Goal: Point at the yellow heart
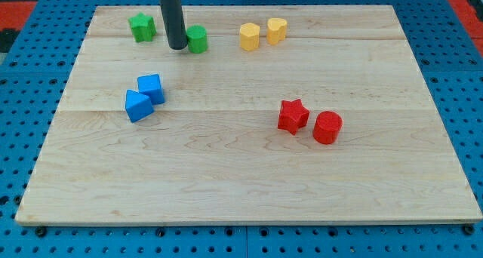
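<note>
My tip (177,46) sits just left of the green block (197,39), touching or nearly, and there's no hand, just a bare rod. The yellow heart (277,30) is up top, right beside the yellow hexagon-ish block (249,36). Going straight right could shove the green block into those two and end on the wrong yellow.

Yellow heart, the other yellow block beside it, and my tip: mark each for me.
yellow heart (277,29): camera view, middle of its top face.
yellow block (249,35): camera view, top face, just to the view's left of the heart.
my tip (177,46): camera view, rod's very end, against the green block (197,39).
</note>
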Controlling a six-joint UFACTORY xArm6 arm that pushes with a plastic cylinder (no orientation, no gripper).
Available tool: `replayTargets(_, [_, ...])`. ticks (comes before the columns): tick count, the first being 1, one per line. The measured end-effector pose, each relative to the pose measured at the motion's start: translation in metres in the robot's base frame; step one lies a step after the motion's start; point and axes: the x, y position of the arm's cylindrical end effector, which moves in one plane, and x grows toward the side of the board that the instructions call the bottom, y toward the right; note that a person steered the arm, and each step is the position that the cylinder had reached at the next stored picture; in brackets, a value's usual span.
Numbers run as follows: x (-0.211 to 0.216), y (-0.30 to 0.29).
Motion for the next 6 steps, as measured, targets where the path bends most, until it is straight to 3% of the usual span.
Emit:
replayTargets(2, [-0.055, 0.031])
replayTargets(5, [-0.092, 0.215])
replayTargets(6, [-0.071, 0.215])
